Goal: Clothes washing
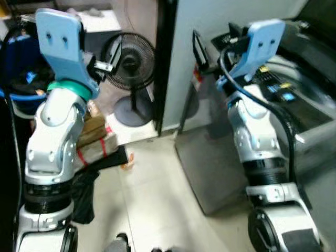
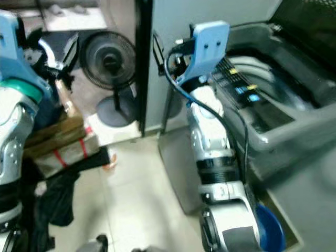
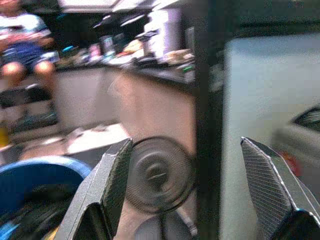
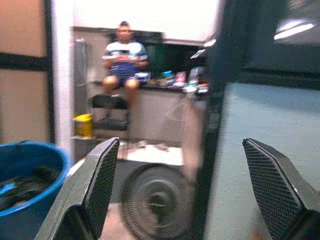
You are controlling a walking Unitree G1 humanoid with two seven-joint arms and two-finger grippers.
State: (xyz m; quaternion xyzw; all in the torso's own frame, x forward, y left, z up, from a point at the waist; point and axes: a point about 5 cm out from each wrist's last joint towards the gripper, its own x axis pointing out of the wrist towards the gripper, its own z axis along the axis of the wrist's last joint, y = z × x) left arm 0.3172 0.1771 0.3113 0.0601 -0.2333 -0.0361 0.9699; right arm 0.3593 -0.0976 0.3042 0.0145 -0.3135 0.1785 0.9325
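Note:
The top-loading washing machine [image 1: 302, 100] stands at my right with its lid up, the drum and control panel [image 2: 239, 79] showing. A blue basin [image 4: 27, 182] holding dark clothes sits at my left, also seen as the basin [image 1: 18, 79]. More dark cloth [image 1: 84, 189] lies on the floor by my left arm. My left gripper [image 3: 187, 187] is raised and open, nothing between its fingers [image 3: 116, 182]. My right gripper [image 4: 187, 192] is raised beside the machine's front corner, open and empty too.
A black standing fan [image 1: 130, 63] stands ahead by a dark door frame [image 1: 165, 63]. Tied cardboard bundles [image 1: 97, 139] lie at the left. A person [image 4: 122, 57] sits on a counter in the far room, by a yellow container [image 4: 84, 125]. Pale tiled floor [image 1: 152, 194] runs between my arms.

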